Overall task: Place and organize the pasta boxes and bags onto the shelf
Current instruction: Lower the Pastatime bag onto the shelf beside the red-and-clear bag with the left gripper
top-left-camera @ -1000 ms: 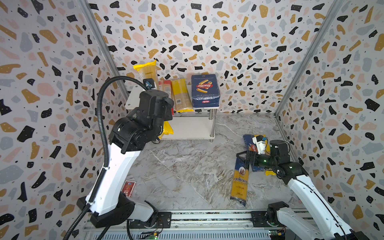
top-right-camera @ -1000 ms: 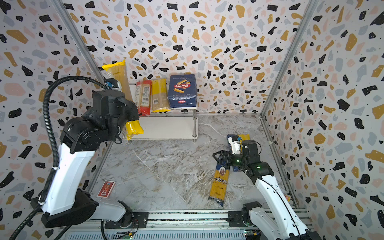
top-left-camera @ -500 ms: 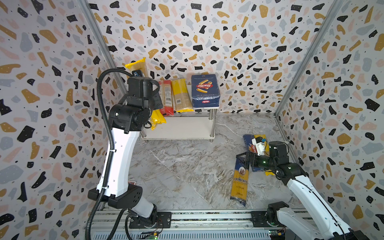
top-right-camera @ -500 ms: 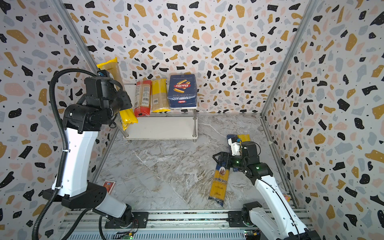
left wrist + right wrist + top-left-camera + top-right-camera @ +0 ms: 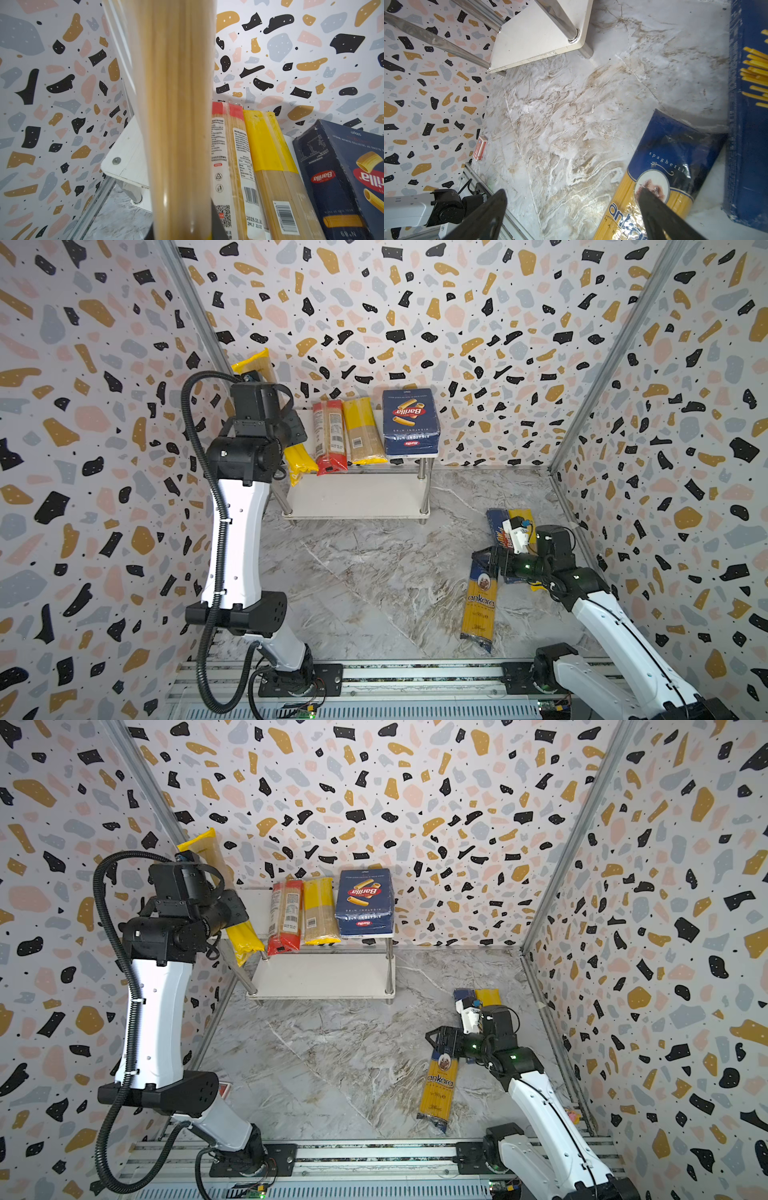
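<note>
Step in hand: shelving the third bag. The left gripper point(image 5: 292, 430) is clamped around a yellow-ended spaghetti bag point(image 5: 300, 459) near its middle. The bag is tilted, far end up against the back corner, near end hanging past the front edge of the shelf point(image 5: 353, 497) at its left end. In the left wrist view it sits over the bare strip of the top board, just beside the red-ended bag point(image 5: 223, 158). Can't tell if it touches the board yet. Already lying on the top board, side by side: red-ended bag, another yellow bag point(image 5: 362, 429), then the rigatoni box point(image 5: 410, 423) at the right end. Lower board is bare. My read on the next move: level the bag, line it up parallel to the red one, lower it into that free strip, then release. The strip looks narrow, so the risks are nudging the red bag or leaving the near end overhanging enough to tip off. The right gripper point(image 5: 571, 192) is wide open and holds nothing. It hovers low over the dark blue end of the ankara bag point(image 5: 480, 601), which lies flat on the table. The spaghetti box point(image 5: 749, 124) lies just beside that bag, with one more yellow bag end point(image 5: 519, 516) showing behind the right wrist. So three items are left on the table, and the ankara bag looks like the next pick. That needs the jaws set across its narrow width.
</note>
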Robot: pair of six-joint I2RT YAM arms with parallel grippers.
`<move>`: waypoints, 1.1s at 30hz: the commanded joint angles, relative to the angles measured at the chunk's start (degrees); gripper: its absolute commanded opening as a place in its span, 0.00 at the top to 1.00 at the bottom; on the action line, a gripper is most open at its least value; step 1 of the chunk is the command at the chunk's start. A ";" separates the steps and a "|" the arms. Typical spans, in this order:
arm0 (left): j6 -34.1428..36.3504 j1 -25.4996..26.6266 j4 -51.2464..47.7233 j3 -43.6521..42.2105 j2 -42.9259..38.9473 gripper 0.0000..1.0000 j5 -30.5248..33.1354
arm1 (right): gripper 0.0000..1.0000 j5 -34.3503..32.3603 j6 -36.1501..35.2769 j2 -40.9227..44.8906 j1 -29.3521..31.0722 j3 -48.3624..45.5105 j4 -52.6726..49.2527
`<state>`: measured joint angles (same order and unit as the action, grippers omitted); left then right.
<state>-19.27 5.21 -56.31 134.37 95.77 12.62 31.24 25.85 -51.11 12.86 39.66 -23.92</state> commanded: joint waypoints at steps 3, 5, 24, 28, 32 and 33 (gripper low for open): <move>1.16 -2.15 12.08 3.95 1.23 1.00 -4.70 | 0.01 -0.74 0.05 -0.47 0.06 -0.54 1.19; 1.32 -2.61 12.43 3.79 2.19 1.00 -5.50 | 0.01 -0.79 0.02 -0.98 0.06 -0.72 1.51; -0.33 -9.94 15.61 8.21 10.73 1.00 -15.54 | 0.01 -1.51 -0.17 -7.22 0.06 2.43 2.12; -1.02 -10.81 16.43 8.67 12.27 1.00 -17.85 | 0.01 -2.32 -0.34 -7.31 0.06 2.61 2.04; -1.50 -10.93 17.06 8.64 13.29 1.00 -18.52 | 0.01 -2.53 -0.36 -7.95 0.06 2.38 2.13; -1.39 -11.01 17.06 8.66 13.47 1.00 -18.31 | 0.01 -2.36 -0.41 -8.04 0.06 2.28 2.30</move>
<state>-20.38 -5.37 -50.13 139.76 109.56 -4.23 29.34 25.85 -59.02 12.86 39.86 -22.22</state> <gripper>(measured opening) 0.187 0.990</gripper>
